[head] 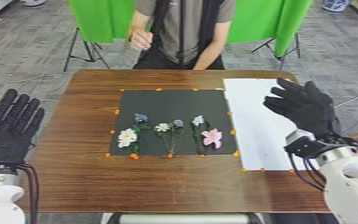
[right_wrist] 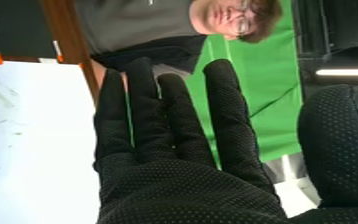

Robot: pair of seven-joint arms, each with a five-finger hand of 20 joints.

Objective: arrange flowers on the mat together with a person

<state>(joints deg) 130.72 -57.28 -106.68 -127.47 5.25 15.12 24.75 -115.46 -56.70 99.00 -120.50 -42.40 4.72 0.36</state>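
Flooring (head: 33,50), grey, ran around the brown wooden surface (head: 78,115), and green cloth (head: 262,32) hung on stands beyond its far side. On the surface lay a black mat (head: 153,105), with a white sheet (head: 254,130) along its right side. The right hand (head: 304,107) was above the right part of the surface, open, fingers straight, holding nothing; the left hand (head: 7,132), also open and empty, was beside the left edge. Stemmed flowers stood in a row across the mat's near half: white (head: 127,135) leftmost, pink (head: 212,136) rightmost, small white and bluish blooms among them. Orange tape (head: 118,111) dotted the mat's border.
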